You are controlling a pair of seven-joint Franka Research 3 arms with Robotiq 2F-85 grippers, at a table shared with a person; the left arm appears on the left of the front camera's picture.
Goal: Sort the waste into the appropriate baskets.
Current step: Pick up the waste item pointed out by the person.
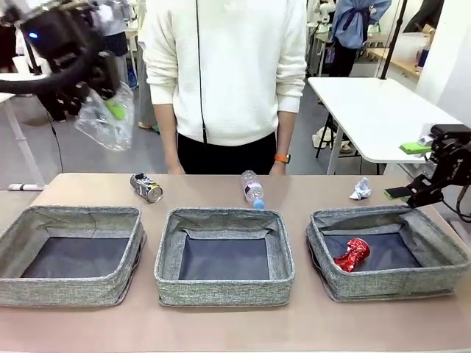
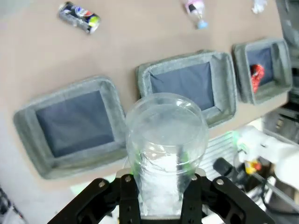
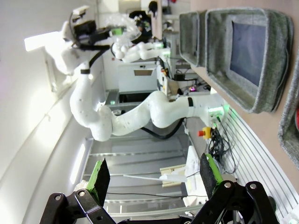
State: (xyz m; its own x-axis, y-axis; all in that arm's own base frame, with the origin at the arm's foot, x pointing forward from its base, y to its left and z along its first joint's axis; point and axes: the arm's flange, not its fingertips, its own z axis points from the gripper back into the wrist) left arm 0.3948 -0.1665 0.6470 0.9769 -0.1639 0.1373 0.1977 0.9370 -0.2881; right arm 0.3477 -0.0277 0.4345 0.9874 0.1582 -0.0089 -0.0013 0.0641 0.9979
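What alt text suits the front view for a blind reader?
The left claw holds a clear plastic cup high above a table with three grey baskets in a row, a crushed red can in the right one. A dark can, bottle and paper ball lie behind them, before a standing person.

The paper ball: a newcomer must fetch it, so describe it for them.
On the brown table stand three grey baskets in a row. Behind the right-hand basket, which holds a red can, lies the paper ball on the bare tabletop. It alone is white and crumpled; the bottle and dark can lie farther left.
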